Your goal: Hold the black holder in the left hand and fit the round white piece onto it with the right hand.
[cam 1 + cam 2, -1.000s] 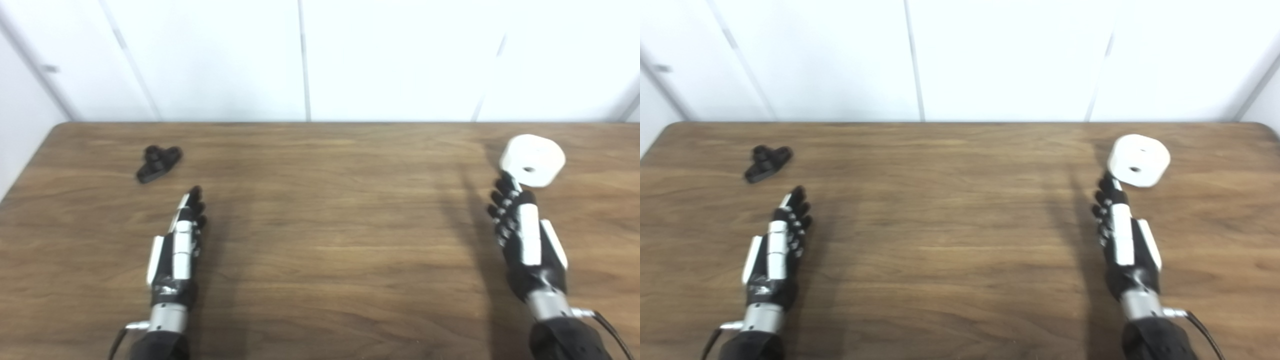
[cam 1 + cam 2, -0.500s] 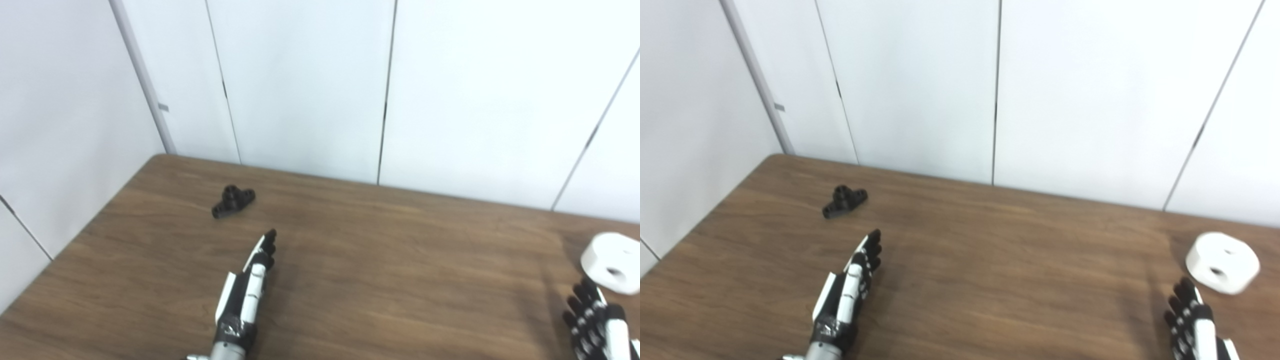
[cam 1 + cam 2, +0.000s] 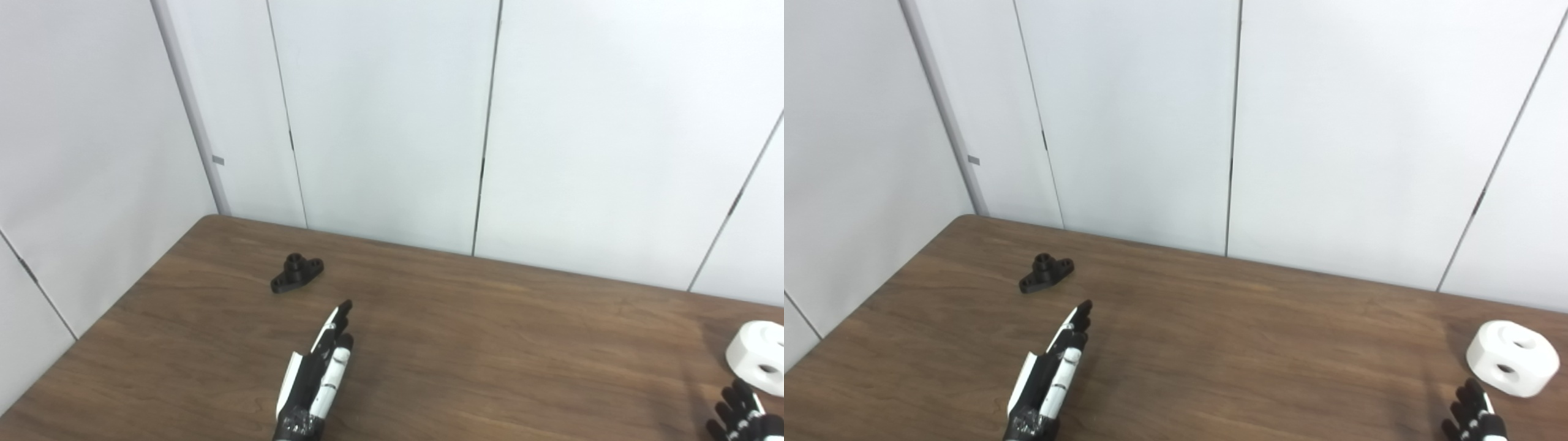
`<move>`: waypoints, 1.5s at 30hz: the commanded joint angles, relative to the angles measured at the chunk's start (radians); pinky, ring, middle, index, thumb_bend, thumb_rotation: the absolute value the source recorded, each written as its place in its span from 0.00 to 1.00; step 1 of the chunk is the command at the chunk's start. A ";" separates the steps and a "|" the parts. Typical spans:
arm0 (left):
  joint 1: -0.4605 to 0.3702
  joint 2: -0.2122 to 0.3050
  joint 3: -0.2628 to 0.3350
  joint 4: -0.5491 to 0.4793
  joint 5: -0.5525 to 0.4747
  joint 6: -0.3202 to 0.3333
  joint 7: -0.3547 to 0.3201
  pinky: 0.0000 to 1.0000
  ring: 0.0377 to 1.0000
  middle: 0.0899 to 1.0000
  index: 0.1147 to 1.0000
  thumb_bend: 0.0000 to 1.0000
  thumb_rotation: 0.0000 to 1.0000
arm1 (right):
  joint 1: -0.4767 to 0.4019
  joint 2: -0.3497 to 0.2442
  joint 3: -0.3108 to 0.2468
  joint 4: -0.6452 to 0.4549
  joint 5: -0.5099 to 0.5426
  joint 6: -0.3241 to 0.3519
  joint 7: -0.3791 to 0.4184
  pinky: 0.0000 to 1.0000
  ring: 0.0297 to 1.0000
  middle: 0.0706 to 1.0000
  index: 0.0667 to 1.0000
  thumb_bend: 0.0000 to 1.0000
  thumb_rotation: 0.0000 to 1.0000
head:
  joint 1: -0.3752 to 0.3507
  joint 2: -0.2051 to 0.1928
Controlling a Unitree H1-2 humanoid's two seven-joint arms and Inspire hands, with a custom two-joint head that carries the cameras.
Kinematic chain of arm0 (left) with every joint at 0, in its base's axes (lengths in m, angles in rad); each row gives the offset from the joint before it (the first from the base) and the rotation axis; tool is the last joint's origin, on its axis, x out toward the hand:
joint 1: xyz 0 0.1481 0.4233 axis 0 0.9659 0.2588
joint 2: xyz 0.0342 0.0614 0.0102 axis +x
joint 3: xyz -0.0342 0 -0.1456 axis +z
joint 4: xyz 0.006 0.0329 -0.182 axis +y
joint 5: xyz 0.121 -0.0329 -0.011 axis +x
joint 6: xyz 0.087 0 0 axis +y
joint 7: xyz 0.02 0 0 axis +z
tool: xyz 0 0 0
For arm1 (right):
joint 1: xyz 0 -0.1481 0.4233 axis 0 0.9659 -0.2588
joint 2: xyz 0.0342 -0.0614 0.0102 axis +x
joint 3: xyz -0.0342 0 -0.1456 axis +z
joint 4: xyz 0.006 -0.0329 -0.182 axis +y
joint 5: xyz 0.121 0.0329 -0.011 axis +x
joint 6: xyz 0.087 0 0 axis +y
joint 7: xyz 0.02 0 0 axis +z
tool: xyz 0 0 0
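Observation:
The black holder [image 3: 296, 274], a small flanged part with a short tube, lies on the brown table toward the far left. My left hand [image 3: 320, 377] is stretched flat over the table, open and empty, its tips a short way in front of and to the right of the holder. The round white piece [image 3: 1512, 358], with two holes showing, rests near the right edge. Only the fingertips of my right hand [image 3: 1473, 414] show at the bottom right, spread and just in front of the white piece, holding nothing.
The wooden table [image 3: 490, 343] meets white wall panels [image 3: 392, 122] along its far edge, and a side wall [image 3: 79, 153] stands close to its left corner.
The camera has tilted up and swung left, so the whole scene sits lower and more to the right. Both hands stay flat and open; the holder and white piece have not moved.

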 commanded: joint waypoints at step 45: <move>-0.366 0.347 0.122 0.165 0.500 0.531 0.118 1.00 1.00 0.95 0.74 0.89 0.33 | -0.027 0.023 0.025 -0.073 0.000 0.026 -0.014 1.00 1.00 1.00 1.00 0.58 1.00 | -0.032 0.040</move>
